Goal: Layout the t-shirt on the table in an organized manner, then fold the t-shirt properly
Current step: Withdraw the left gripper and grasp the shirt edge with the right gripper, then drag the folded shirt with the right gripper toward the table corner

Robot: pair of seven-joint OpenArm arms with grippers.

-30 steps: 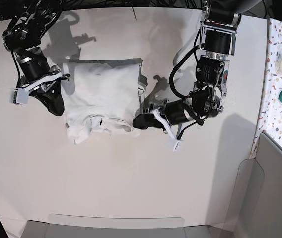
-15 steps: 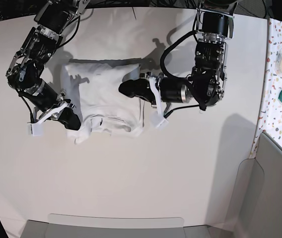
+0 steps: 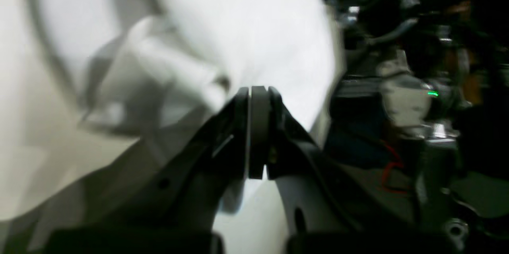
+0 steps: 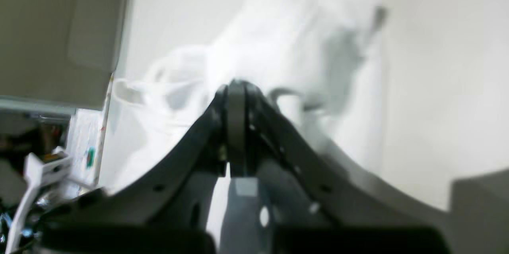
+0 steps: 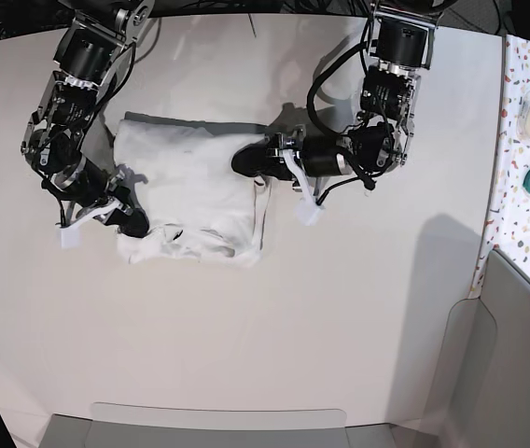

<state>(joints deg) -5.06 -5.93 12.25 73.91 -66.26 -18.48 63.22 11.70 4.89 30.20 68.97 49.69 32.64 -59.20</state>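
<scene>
While both arms reach inward, closed fingers [image 5: 244, 161] [image 5: 134, 222] flank the t-shirt [image 5: 190, 191].

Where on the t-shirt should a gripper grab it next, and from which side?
Probably the bunched, wrinkled end of the t-shirt nearest the base camera, at its outer corners. That edge lies loose and raised with folds to pinch, while the far part lies flat. Come in low from the sides: the right gripper sits at one corner already, the left gripper higher up. Both are shut.
</scene>
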